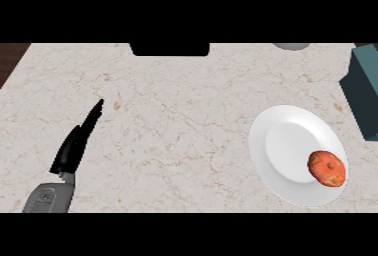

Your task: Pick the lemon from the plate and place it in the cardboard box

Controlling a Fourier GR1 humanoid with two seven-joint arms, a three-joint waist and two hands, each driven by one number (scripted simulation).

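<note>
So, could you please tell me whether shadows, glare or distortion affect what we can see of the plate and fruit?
Head view: light is even, with no glare on the plate; no clear shadow shows under the fruit; the round plate looks taller than wide; the left hand reads as a dark shape with little detail.

Bare counter (184,100) between left hand (74,147) and plate (273,165).

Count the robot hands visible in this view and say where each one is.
1. The left hand shows at the view's left over the counter, fingers straight and pointing up the view. The right hand is not in view.
</note>
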